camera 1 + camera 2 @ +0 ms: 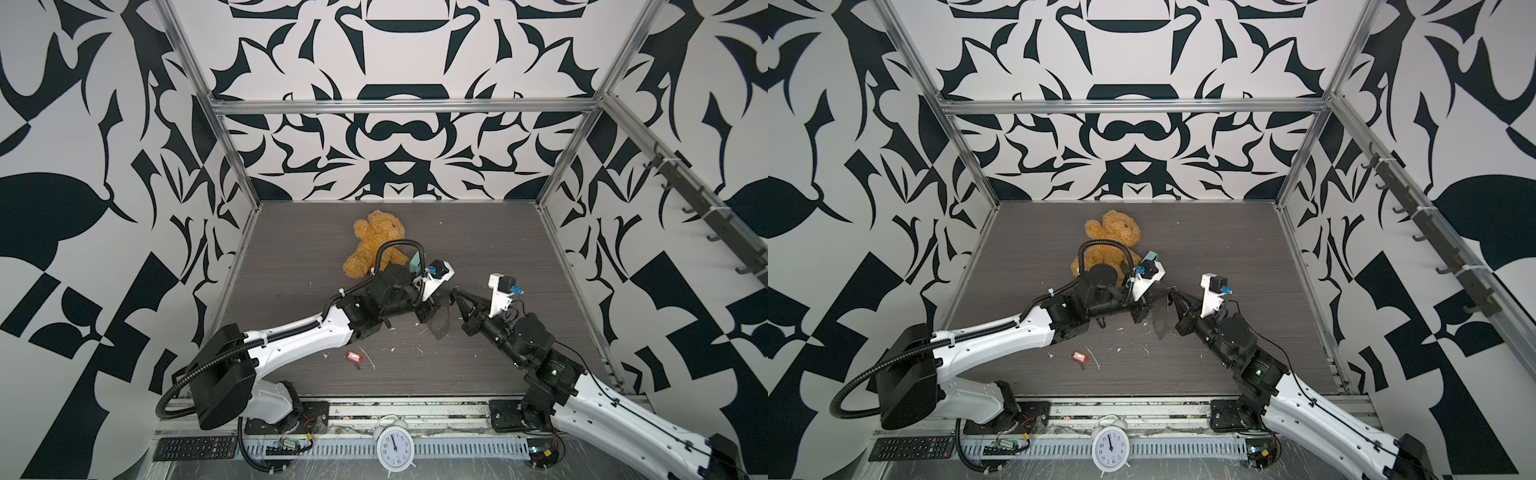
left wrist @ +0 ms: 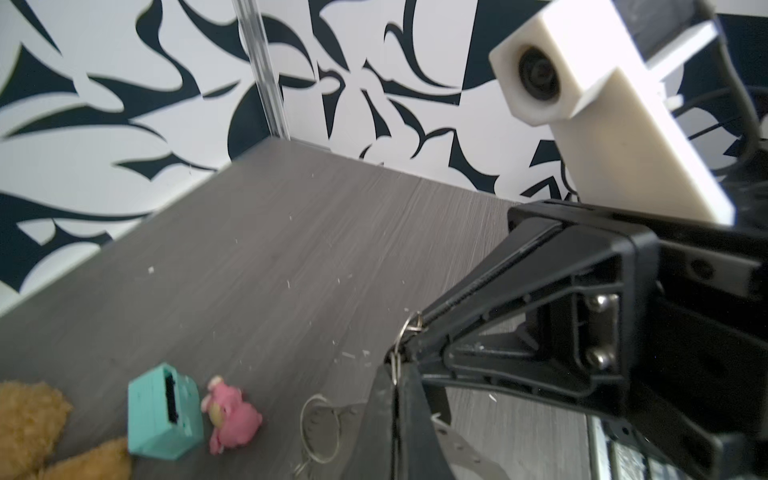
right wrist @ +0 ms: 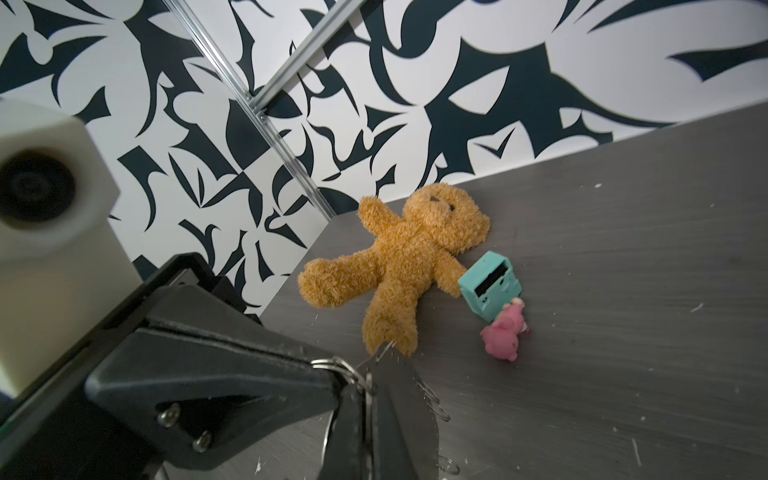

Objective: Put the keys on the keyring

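the keyring (image 2: 407,326) is pinched above mid-table by the left gripper (image 3: 338,376) and right gripper (image 2: 422,332), strap (image 1: 439,326) hung beneath. the red tag (image 1: 354,357) is seen near the front edge, open tabletop (image 1: 478,232) around it.

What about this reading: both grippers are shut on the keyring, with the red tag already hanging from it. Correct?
No. The left gripper and right gripper are shut on the keyring, but the red tag lies loose on the table, as both top views show.

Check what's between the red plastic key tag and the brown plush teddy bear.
The left arm's black joint housing crosses between red tag and brown teddy; both top views show it.
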`<action>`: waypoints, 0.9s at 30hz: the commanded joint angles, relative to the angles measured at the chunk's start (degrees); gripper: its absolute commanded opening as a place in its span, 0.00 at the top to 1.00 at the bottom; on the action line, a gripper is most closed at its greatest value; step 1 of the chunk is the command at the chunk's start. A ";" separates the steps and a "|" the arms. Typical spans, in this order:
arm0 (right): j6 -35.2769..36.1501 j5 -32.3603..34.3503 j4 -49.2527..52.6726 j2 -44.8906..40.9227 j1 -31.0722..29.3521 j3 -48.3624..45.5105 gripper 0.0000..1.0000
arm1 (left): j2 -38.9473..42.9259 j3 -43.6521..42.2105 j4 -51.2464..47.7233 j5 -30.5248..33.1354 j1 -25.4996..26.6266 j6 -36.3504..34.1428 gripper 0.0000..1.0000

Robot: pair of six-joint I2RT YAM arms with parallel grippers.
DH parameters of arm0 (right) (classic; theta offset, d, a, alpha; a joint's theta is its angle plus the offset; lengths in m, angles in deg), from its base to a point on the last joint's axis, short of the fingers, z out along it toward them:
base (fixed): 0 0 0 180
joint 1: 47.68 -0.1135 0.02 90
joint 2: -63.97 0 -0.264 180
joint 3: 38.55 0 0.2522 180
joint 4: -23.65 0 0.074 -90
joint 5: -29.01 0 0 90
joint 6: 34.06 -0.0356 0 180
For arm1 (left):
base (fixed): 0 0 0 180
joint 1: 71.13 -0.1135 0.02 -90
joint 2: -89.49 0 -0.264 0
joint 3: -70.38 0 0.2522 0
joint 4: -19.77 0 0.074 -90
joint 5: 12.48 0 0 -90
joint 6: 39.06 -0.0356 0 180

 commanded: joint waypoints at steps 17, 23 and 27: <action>-8.87 -1.93 -11.86 15.61 0.78 -0.58 1.00 | 22.70 -13.44 -1.97 0.63 -0.41 -0.94 1.00; -9.47 -4.54 -12.38 19.71 0.65 1.12 1.00 | 22.99 -21.47 9.76 3.68 -0.39 0.12 1.00; -8.32 0.42 0.17 17.14 0.52 5.74 1.00 | 22.64 -19.99 7.01 6.16 -0.39 -0.33 1.00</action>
